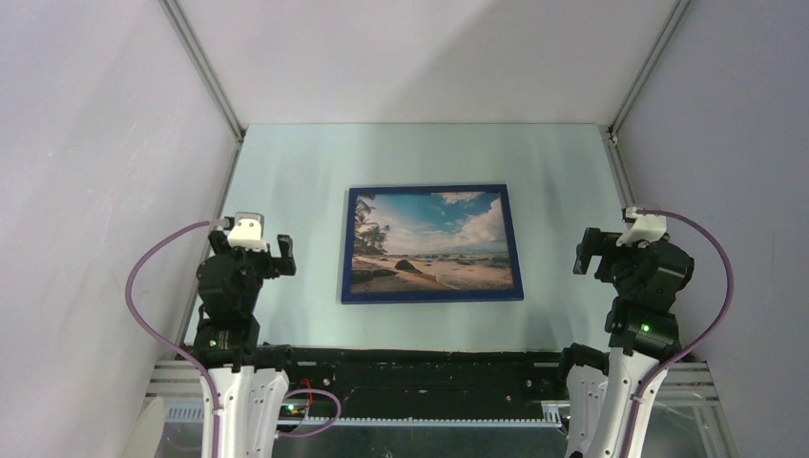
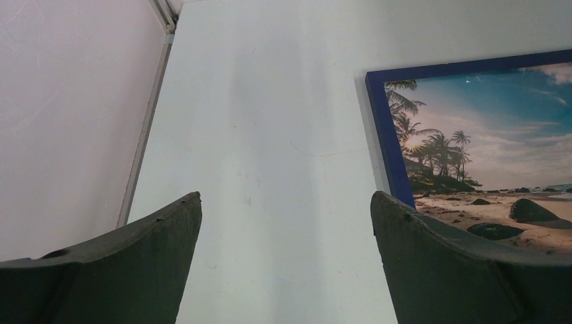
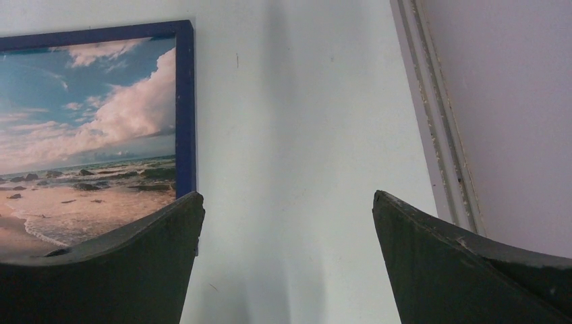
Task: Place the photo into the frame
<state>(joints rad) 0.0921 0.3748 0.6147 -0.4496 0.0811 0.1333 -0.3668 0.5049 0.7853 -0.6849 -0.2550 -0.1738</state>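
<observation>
- Since the photo (image 1: 431, 239) lies face up inside the dark blue rails of the frame (image 1: 431, 298), with a rail showing along all four sides from above, the insertion looks done as far as these views tell.
- Both lie flat on the table (image 1: 286, 162), between the two pincers and a little ahead of them, and neither pincer touches them.
- The left pincer (image 2: 286, 197) hangs with its jaws spread wide and nothing between them. Only the table surface shows through the gap. The frame's left rail and top-left corner run just past the finger (image 2: 459, 270) on its inner side.
- The right pincer (image 3: 289, 194) is equally wide and empty. The frame's right rail and top-right corner stand just beyond its inner finger (image 3: 101, 270), and the enclosure wall (image 3: 526, 101) rises on its outer side.
- Whether the print is fully seated or merely resting on the rails cannot be told. No lifted corner, gap or skew shows, but the views are too coarse to settle it.
- By my reading, little or nothing is left. With both pincers drawn off to the sides and holding nothing, the only step I can picture is a light press on a corner, should one prove proud.
</observation>
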